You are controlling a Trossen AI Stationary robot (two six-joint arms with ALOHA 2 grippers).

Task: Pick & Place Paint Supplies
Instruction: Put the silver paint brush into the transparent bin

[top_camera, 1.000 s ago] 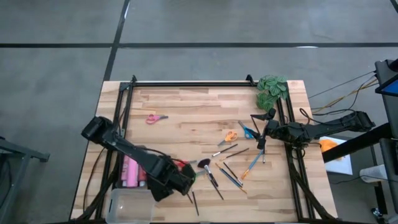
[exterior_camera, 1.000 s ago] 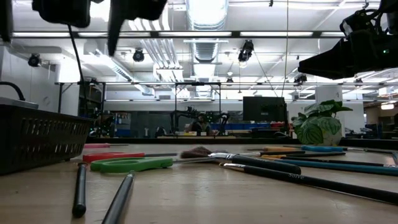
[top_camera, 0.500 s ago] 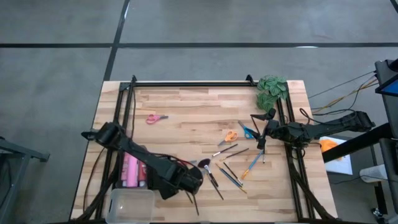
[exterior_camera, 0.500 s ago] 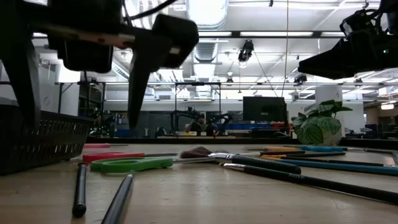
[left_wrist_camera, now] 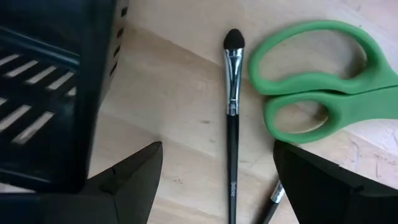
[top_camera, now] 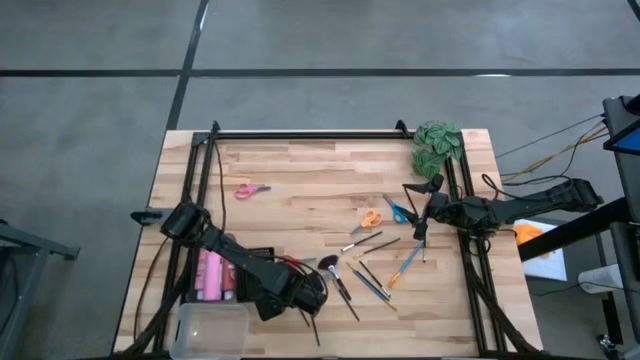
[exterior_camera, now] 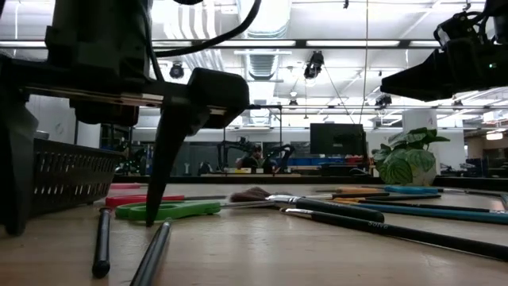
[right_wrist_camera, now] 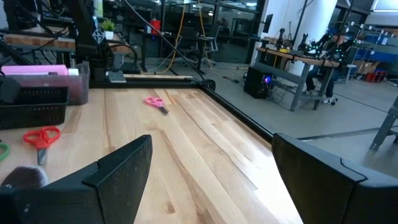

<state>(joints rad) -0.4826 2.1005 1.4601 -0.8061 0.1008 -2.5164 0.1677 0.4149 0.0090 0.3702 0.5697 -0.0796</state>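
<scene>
Brush (left_wrist_camera: pixel 232 118), thin and dark-handled, is lying flat on the tabletop (top_camera: pixel 300 180) right beside the green scissors (left_wrist_camera: pixel 323 81), bristle end up by the scissor loops. Black basket (left_wrist_camera: pixel 50 93) sits on the brush's other side, with pink bottles (top_camera: pixel 211 275) in a separate bin beside it. Left end effector (left_wrist_camera: pixel 217 171) is down low straddling that brush, fingers spread wide with nothing in them, one tip near the basket wall, the other by the scissor handles. More brushes and orange scissors (top_camera: pixel 371 217) lie farther from the basket, pink scissors (top_camera: pixel 250 190) well apart. Right end effector (top_camera: pixel 421 208) hangs over by the leafy clump (top_camera: pixel 437 143), wide open and empty too.
</scene>
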